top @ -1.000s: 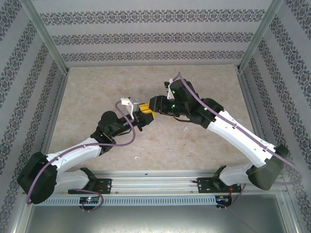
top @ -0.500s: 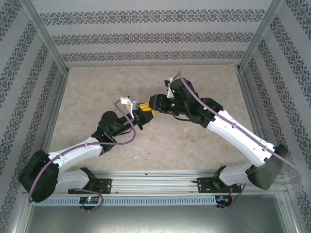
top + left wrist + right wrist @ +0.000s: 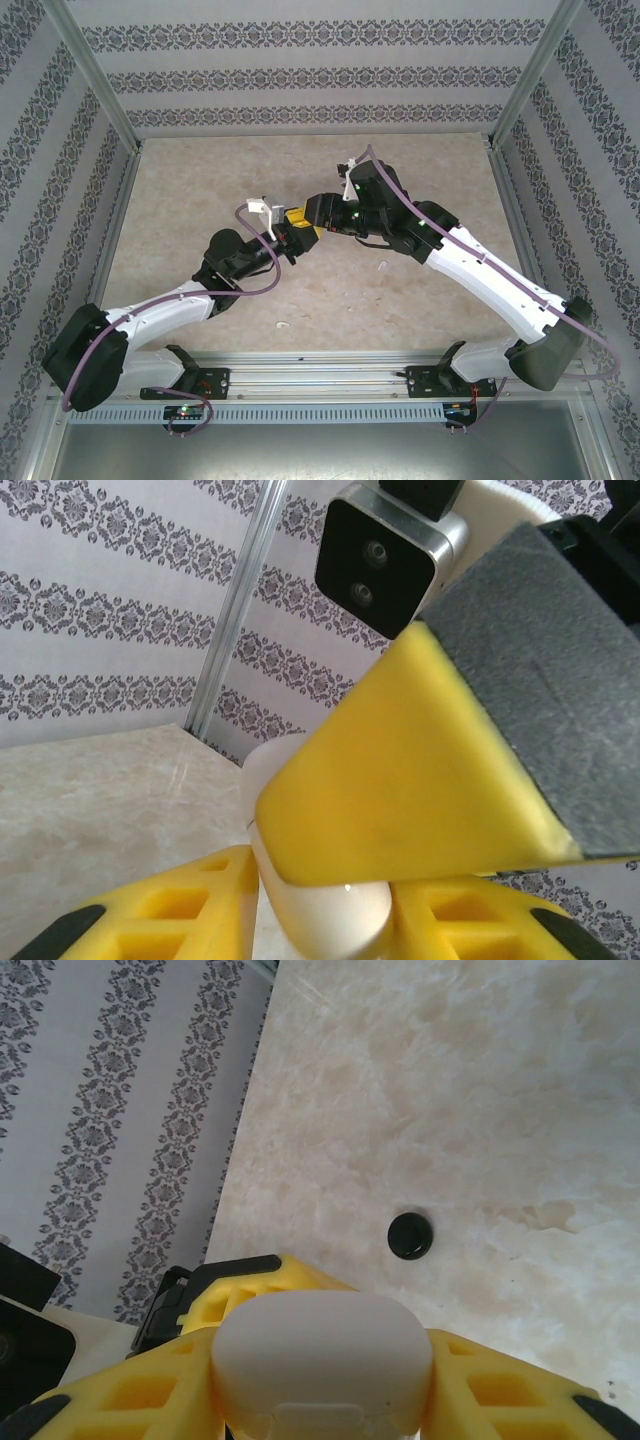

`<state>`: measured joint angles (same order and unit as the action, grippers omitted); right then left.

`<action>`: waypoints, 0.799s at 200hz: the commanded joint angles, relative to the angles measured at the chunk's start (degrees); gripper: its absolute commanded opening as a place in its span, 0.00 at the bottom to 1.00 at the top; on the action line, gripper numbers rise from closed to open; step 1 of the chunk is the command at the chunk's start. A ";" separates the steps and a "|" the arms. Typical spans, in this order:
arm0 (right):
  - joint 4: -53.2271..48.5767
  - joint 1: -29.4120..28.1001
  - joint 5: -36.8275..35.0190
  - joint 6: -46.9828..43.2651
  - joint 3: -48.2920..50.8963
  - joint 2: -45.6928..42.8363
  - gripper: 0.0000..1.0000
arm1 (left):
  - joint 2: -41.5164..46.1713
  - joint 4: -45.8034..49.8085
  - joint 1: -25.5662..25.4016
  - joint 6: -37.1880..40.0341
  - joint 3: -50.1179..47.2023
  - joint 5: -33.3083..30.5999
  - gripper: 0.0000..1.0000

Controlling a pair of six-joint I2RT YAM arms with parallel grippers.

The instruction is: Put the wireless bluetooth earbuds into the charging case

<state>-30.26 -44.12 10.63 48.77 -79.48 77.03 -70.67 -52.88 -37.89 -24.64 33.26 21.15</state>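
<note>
White case [image 3: 320, 1345], pinched mid-air by the right claw [image 3: 320, 1405] and bracketed by the left claw [image 3: 330, 935] (grip unclear), appears mid-transfer; black earbud [image 3: 411, 1236] lies on the surface [image 3: 450, 1080], so next likely free one claw to fetch it.

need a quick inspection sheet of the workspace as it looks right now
surface: beige marbled table
job's things: white charging case held up between the arms; one black earbud lies loose on the table
clutter: nothing seen
grippers: right gripper shut on the charging case; left gripper straddles the case, contact unclear
cables: purple cable along each arm, no snag seen
surroundings: patterned wall panels, metal frame posts
</note>
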 commanded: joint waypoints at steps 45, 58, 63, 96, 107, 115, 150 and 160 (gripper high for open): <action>1.82 -0.13 7.70 2.53 0.11 0.44 0.45 | -0.65 -8.73 -0.52 -2.31 1.22 0.05 0.15; 1.87 0.01 8.52 2.38 0.21 0.59 0.46 | -0.76 -9.37 -0.43 -2.90 0.97 -0.22 0.10; 1.88 0.06 8.77 2.24 0.21 0.74 0.47 | -0.66 -9.47 -0.37 -3.08 0.97 -0.18 0.08; 2.78 0.25 9.74 1.14 0.55 -0.07 0.53 | -0.18 -9.36 -0.08 -4.14 0.76 0.12 0.04; 2.93 0.49 9.75 0.89 0.62 -0.59 0.55 | 0.12 -9.26 0.01 -4.35 0.71 0.21 0.03; 2.81 0.67 9.53 0.86 0.64 -0.94 0.57 | 0.26 -9.09 0.01 -4.49 0.76 0.29 0.03; 3.21 1.90 9.75 0.36 0.56 -2.68 0.64 | 1.15 -7.53 0.27 -5.47 0.60 0.44 0.03; 3.58 2.25 9.80 0.06 0.40 -3.42 0.65 | 1.54 -6.73 0.51 -6.11 0.65 0.61 0.03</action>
<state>-28.38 -42.83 18.74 50.43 -79.31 76.44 -70.98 -57.47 -37.87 -28.56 33.23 20.73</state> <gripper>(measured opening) 0.637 0.213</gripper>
